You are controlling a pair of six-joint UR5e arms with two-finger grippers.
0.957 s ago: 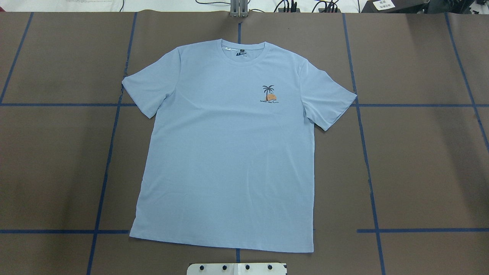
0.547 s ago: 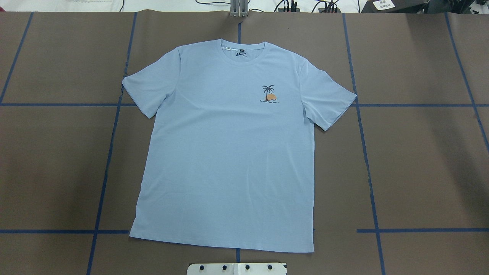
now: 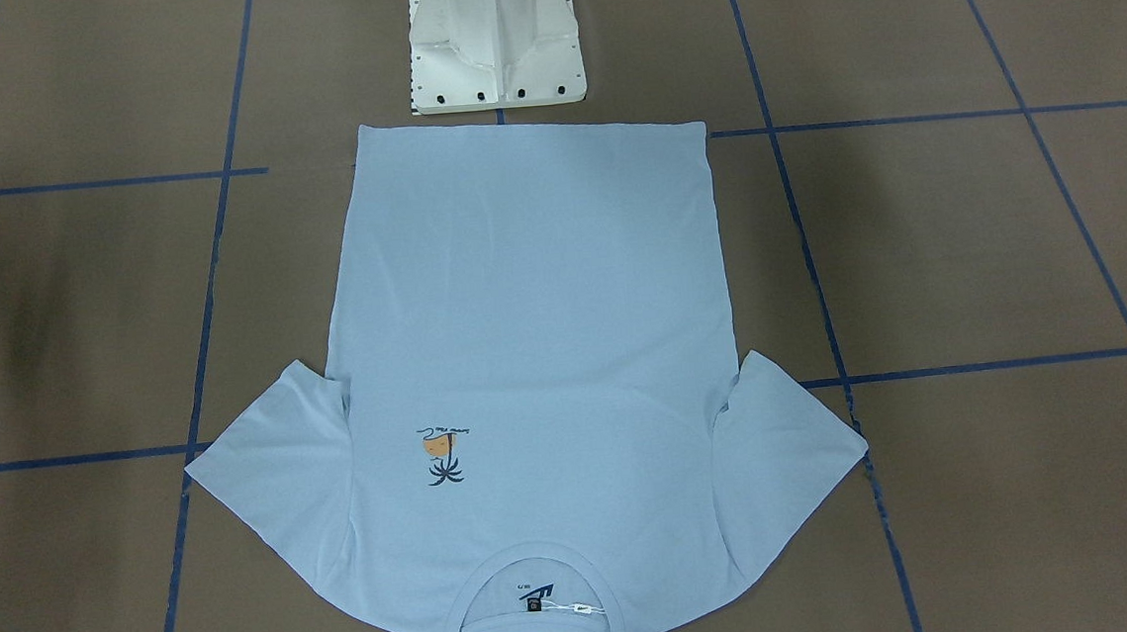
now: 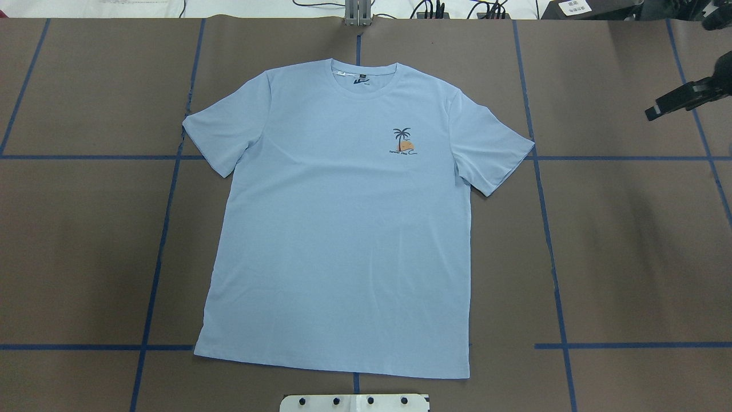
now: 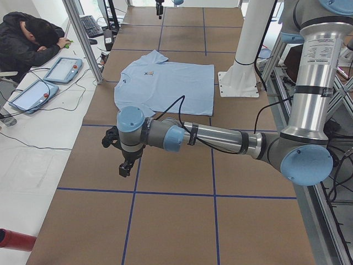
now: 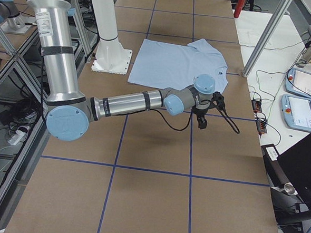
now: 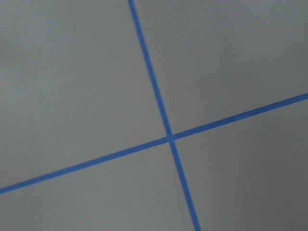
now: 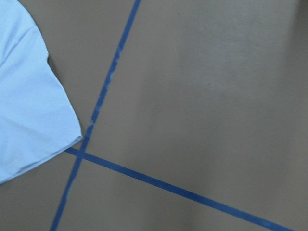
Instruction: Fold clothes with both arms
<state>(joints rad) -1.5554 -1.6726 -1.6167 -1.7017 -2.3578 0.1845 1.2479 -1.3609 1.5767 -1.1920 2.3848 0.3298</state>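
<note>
From the front-facing view, one light blue T-shirt lies flat and face up on the brown table. Its hem is just beside the white pedestal base and its collar is at the far end from it, with both sleeves spread out. The overhead view shows the same single shirt in the middle. The right gripper juts in at the upper right edge, well apart from the shirt, and too little of it shows to tell how its fingers are set. A few black cables run along the far edge. In the exterior left view, the left arm reaches well above bare table. The left gripper points down, clear of the shirt, and its state cannot be judged here. A person leans on a side bench beside two screened handsets. In the exterior right view, the right arm stretches out near the shirt's sleeve. The left wrist view holds only two crossing blue tape lines. The right wrist view shows one sleeve edge beside another tape crossing.
</note>
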